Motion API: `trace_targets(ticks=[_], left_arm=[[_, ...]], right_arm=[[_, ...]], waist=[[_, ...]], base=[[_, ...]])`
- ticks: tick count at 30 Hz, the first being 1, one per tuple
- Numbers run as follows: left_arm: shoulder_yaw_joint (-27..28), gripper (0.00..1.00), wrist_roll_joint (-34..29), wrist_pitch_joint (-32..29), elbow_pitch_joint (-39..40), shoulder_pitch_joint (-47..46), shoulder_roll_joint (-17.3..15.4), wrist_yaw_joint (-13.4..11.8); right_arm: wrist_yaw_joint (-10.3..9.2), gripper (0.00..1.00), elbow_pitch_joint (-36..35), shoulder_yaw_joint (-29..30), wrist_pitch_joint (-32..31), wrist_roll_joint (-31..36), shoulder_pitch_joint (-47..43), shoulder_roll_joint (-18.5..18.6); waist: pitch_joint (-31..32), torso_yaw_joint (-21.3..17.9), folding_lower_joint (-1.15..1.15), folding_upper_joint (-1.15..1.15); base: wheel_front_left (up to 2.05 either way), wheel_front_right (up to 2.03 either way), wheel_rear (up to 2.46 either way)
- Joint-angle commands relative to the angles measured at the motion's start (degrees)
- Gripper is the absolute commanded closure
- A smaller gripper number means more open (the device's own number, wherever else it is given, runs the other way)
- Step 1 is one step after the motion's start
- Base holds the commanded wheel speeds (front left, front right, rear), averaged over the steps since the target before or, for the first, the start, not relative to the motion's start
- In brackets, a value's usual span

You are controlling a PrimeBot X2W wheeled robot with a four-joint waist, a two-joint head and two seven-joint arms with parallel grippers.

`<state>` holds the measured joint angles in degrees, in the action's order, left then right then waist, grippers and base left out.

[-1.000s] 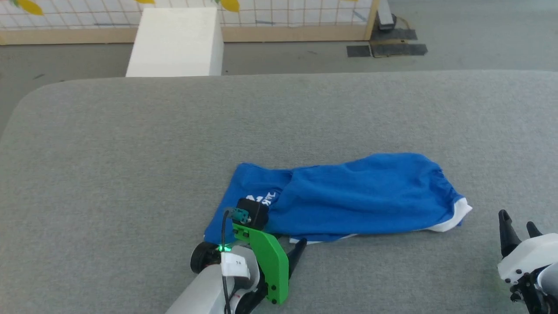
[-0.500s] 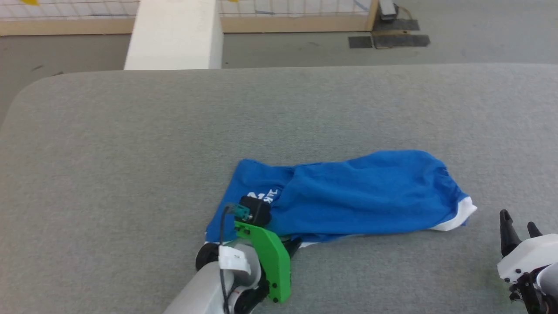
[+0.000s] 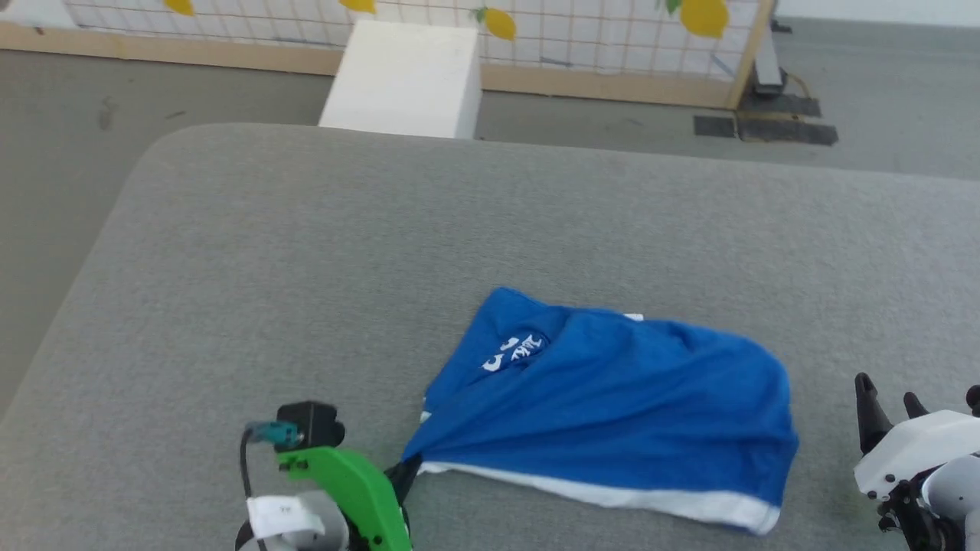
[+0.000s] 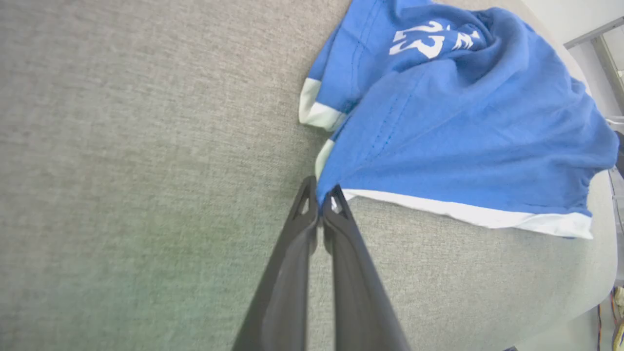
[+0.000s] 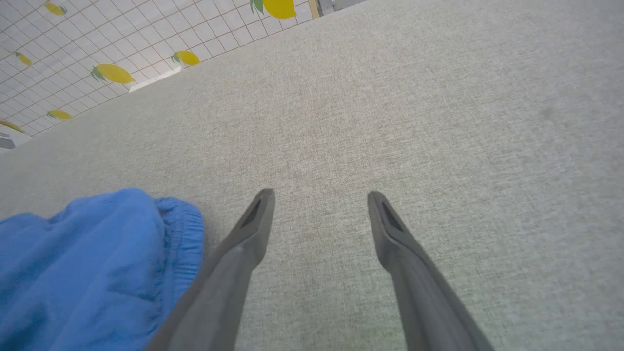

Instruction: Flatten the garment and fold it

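The garment (image 3: pixel 612 405), bright blue shorts with white trim bands and a small white logo, lies crumpled on the grey padded table (image 3: pixel 306 268). My left gripper (image 3: pixel 406 471) is at its near left corner, shut on the fabric, which is pulled taut toward it. The left wrist view shows the left gripper (image 4: pixel 321 195) pinching the blue hem of the garment (image 4: pixel 463 122) beside a white band. My right gripper (image 3: pixel 888 398) stands open at the lower right, just off the garment's elastic end. In the right wrist view the right gripper (image 5: pixel 319 200) holds nothing, with the garment (image 5: pixel 92 263) at its left.
A white box (image 3: pixel 406 76) stands on the floor beyond the table's far edge, before a tiled screen with lemon prints (image 3: pixel 597 30). Bare grey table surface lies to the left of and behind the garment.
My left gripper has shut on the garment's near left corner and drawn it leftward and nearer, stretching the fabric. The head camera has also shifted. The right gripper stays open but has moved leftward.
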<state>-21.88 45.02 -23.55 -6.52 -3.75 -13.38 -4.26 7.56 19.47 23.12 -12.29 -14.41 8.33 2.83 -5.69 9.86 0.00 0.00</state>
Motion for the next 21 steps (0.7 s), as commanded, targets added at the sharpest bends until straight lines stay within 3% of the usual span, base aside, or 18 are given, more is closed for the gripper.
trace_targets(ticks=[1, 2, 3, 4, 9, 14, 21], left_arm=[[0.2, 1.0, 0.4, 0.1, 1.0, 1.4, -0.4, -0.5], [0.3, 1.0, 0.8, 0.2, 1.9, 2.2, -0.2, -0.6], [0.4, 0.84, 1.4, 0.2, 2.6, 2.8, 0.0, -0.5], [0.3, 0.0, 1.6, 0.4, 3.4, 3.2, 0.2, -0.3], [1.3, 0.0, 1.7, 3.2, 5.7, 3.8, 0.3, 0.4], [3.1, 0.0, -3.9, 10.4, 5.9, 3.7, -2.6, 0.4], [4.0, 0.0, -15.1, 30.0, 3.7, 4.2, -4.7, 0.5]], right_arm=[[-0.08, 0.0, -0.4, -0.2, -0.4, 0.3, -0.1, 0.0], [-0.08, 0.0, -0.8, -0.5, -0.7, 0.4, -0.3, 0.0], [-0.08, 0.0, -1.1, -0.6, -0.9, 0.4, -0.5, 0.0], [-0.08, 0.0, -1.5, -0.8, -1.1, 0.4, -0.7, 0.0], [-0.08, 0.0, -4.8, -2.2, -2.5, 1.6, -2.6, 0.0], [-0.08, 0.0, -11.4, -5.2, -5.4, 3.3, -6.9, 0.0], [-0.08, 0.0, -21.0, -13.7, -13.2, 3.6, -15.4, 0.0]], waist=[[1.1, 1.5, 0.0, 0.0], [1.3, 1.6, 0.0, 0.0], [1.4, 1.7, 0.0, 0.0], [1.4, 1.8, 0.0, 0.0], [1.9, 1.6, 0.0, 0.0], [2.1, 0.8, 0.0, 0.0], [1.5, -1.0, 0.0, 0.0]], base=[[0.0, 0.0, 0.0], [0.0, 0.0, 0.0], [0.0, 0.0, 0.0], [0.0, 0.0, 0.0], [0.0, 0.0, 0.0], [0.0, 0.0, 0.0], [0.0, 0.0, 0.0]])
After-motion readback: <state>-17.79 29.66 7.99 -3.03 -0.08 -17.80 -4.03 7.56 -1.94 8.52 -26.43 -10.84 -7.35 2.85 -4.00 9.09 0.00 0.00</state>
